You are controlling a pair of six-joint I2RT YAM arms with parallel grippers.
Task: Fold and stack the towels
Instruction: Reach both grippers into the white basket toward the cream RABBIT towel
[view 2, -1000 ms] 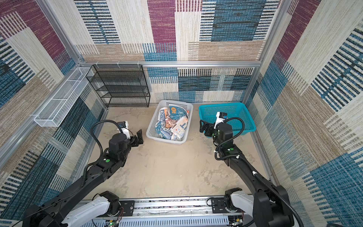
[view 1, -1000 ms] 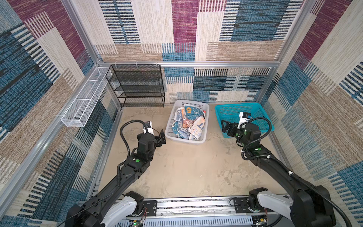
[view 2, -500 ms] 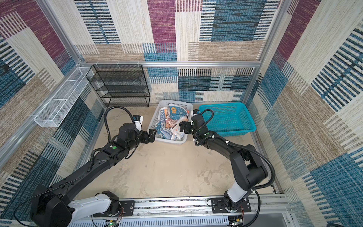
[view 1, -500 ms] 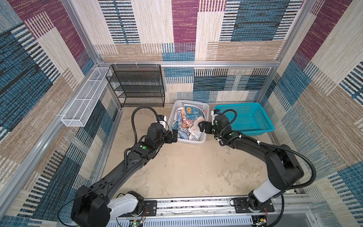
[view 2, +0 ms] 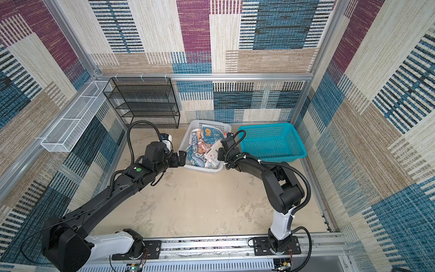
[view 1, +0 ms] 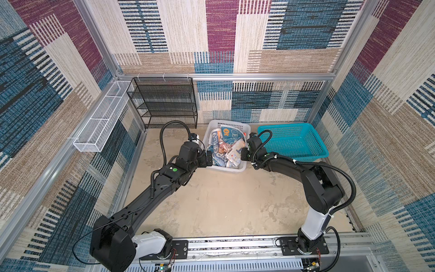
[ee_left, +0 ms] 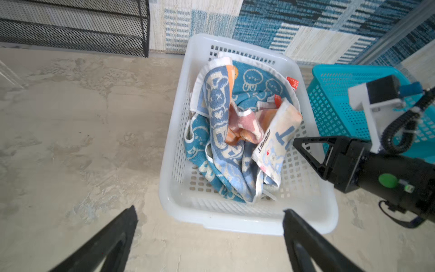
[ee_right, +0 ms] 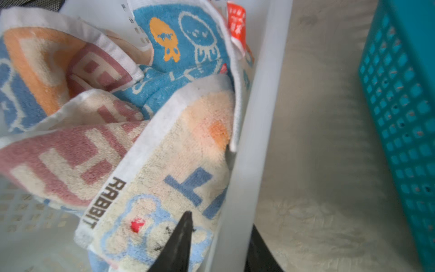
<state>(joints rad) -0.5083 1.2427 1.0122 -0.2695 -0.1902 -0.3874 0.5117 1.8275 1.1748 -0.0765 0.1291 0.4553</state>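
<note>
The towels [ee_left: 226, 131] lie crumpled and unfolded in the white basket [ee_left: 235, 223]. The teal basket [view 1: 292, 141] stands just beside it. The left gripper [ee_left: 209, 209] hovers at the white basket's left side, jaws fully apart, holding nothing. The right gripper [ee_right: 220, 221] straddles the right wall: one finger [ee_right: 179, 237] is inside, touching the cream rabbit towel [ee_right: 183, 150], and the other is outside. The jaws stand partly apart; whether they clamp the wall cannot be determined.

Mottled beige tabletop [view 1: 223, 202] filled the lower centre of both top views, white slotted basket [view 1: 231, 171] stood on it at upper centre, teal basket [view 1: 297, 154] just beside at right, black wire rack [view 1: 164, 103] upper left.
</note>
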